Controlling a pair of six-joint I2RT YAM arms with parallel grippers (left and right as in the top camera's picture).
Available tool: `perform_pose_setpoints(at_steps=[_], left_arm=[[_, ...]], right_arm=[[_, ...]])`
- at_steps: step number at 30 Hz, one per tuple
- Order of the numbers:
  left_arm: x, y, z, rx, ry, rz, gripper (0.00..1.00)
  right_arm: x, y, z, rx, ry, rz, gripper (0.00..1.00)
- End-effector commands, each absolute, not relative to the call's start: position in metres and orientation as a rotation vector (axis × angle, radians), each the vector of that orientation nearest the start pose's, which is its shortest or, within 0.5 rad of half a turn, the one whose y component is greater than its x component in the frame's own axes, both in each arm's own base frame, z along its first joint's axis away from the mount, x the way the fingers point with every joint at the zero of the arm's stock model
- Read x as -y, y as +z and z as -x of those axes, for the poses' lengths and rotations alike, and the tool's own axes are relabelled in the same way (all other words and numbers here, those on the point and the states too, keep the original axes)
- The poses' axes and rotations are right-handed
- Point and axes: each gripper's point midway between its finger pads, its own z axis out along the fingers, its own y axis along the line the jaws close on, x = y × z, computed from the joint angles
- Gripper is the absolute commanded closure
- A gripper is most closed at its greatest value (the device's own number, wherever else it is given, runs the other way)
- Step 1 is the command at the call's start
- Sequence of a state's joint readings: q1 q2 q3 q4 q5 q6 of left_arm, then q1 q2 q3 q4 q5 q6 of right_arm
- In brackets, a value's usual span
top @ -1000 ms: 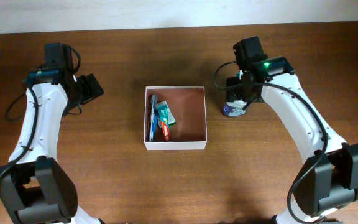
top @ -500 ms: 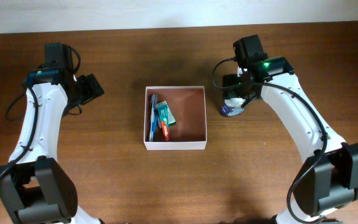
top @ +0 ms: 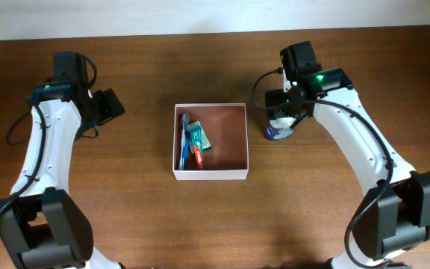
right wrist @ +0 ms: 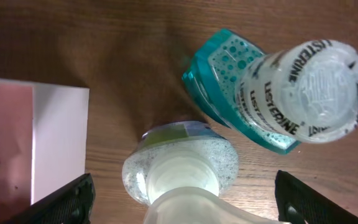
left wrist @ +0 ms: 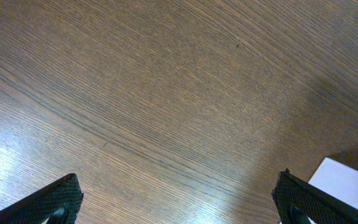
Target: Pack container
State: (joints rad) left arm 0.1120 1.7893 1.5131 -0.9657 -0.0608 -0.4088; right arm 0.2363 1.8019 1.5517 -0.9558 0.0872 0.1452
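At table centre, closest to the arm bases, the container [top: 210, 142] sits square and shallow, with thin white walls and a reddish-brown floor. A slim blue item [top: 184, 128] and a teal-and-white tube [top: 198, 142] with a red end lie against its left wall. The table [top: 125, 209] is dark wood with a fine, straight grain.

Just beyond the container's right wall stand two bottles close together. One is a rounded speckled bottle [right wrist: 182, 171] with a pale translucent cap. The other is a teal mouthwash bottle [right wrist: 229, 81], leaning in the wrist view, with a clear ribbed cap lettered LISTERINE. The right gripper [right wrist: 188, 202] hangs over the speckled bottle with its jaws spread wide, a visible gap on either side, gripping nothing.

Farther left, well apart from the container, the left gripper [left wrist: 176, 202] is fully open over bare wood.

Against the frame a second earlier, the right wrist has shifted slightly toward the far edge of the table. The left arm and the container are unchanged.
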Motion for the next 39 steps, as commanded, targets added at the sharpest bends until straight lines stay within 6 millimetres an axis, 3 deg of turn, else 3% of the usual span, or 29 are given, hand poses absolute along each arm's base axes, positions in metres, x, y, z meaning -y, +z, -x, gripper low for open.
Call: perform_pose_setpoints(at_steps=[1, 12, 17, 39], left_arm=[[-0.059, 0.143, -0.407, -2.674, 0.02, 0.727, 0.01], [-0.059, 0.143, -0.407, -2.674, 0.02, 0.727, 0.01], [-0.059, 0.143, -0.407, -2.674, 0.02, 0.727, 0.01], [-0.059, 0.143, -0.407, -2.674, 0.02, 0.727, 0.01]], right_arm=[[-0.082, 0.132, -0.411, -2.776, -0.041, 0.216, 0.15], [-0.065, 0.13, -0.408, -2.811, 0.027, 0.156, 0.14], [-0.079, 0.13, -0.405, -2.809, 0.132, 0.263, 0.14], [-0.085, 0.128, -0.398, -2.834, 0.147, 0.26, 0.14]])
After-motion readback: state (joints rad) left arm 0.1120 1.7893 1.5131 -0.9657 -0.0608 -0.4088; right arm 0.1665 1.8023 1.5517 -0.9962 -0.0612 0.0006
